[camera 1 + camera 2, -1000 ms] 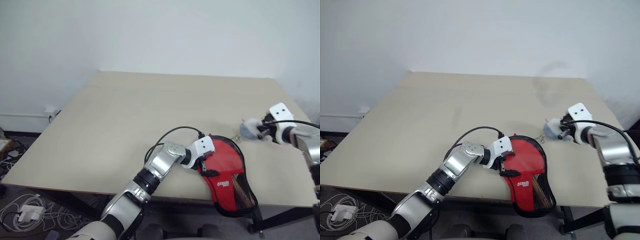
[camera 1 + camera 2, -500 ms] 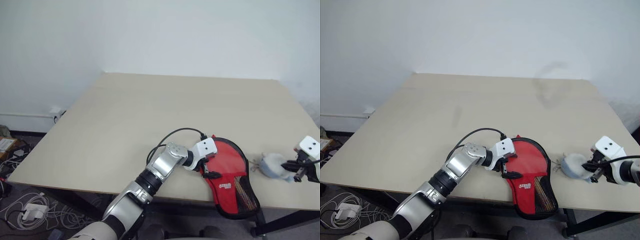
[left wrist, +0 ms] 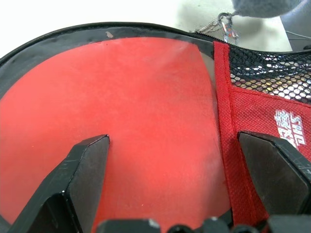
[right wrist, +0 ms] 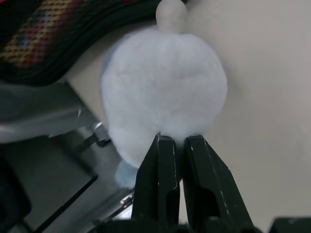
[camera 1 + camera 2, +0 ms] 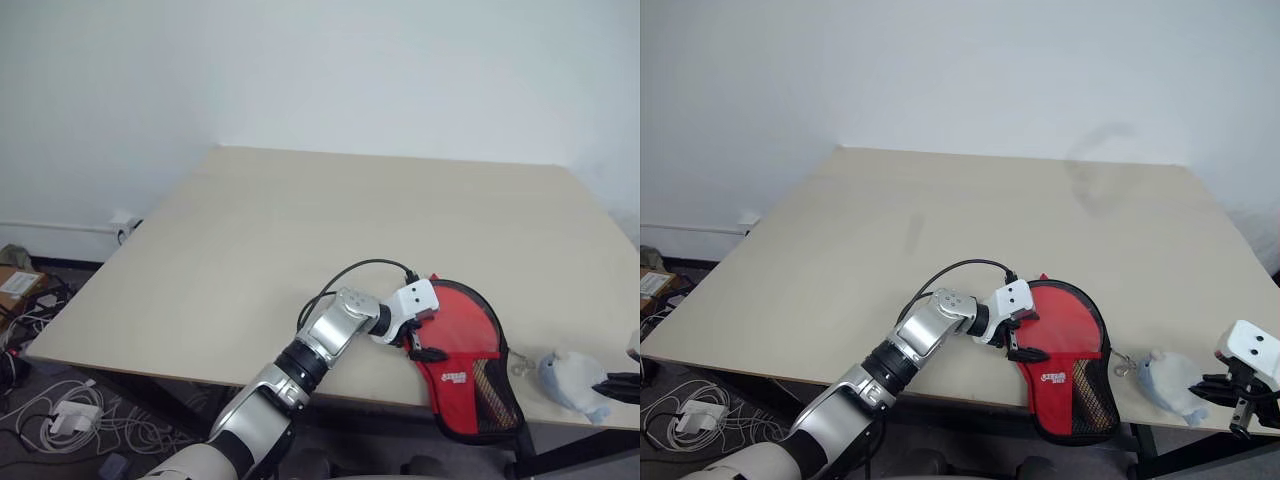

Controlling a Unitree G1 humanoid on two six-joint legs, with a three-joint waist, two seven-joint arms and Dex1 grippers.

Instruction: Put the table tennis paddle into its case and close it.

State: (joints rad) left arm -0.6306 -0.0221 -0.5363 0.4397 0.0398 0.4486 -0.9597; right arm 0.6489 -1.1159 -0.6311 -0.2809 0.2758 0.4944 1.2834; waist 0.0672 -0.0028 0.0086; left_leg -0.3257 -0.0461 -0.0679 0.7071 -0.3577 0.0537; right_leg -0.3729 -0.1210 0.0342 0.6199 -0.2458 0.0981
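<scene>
The red, black-trimmed case (image 5: 1068, 330) lies at the table's front edge, its mesh end hanging over. A smooth red round face behind its clear window (image 3: 121, 107) looks like the paddle; the handle is hidden. My left gripper (image 5: 1024, 342) is open, one finger on the round red face and the other finger (image 3: 274, 162) on the red fabric by the logo. A pale fluffy plush charm (image 5: 1170, 378) hangs by a ring and chain (image 5: 1122, 362) from the case's zip. My right gripper (image 5: 1230, 398) is shut on the plush's edge (image 4: 165, 92), to the right of the case near the table's front right corner.
The beige table (image 5: 940, 220) stretches bare behind and to the left of the case. A black cable (image 5: 950, 270) loops over the left forearm. Cables and a power adapter (image 5: 685, 420) lie on the floor at the left. A white wall stands behind.
My right gripper has drawn the plush charm back along the case's right side toward the table's front edge. The left gripper stays on the case. The camera has shifted slightly.
</scene>
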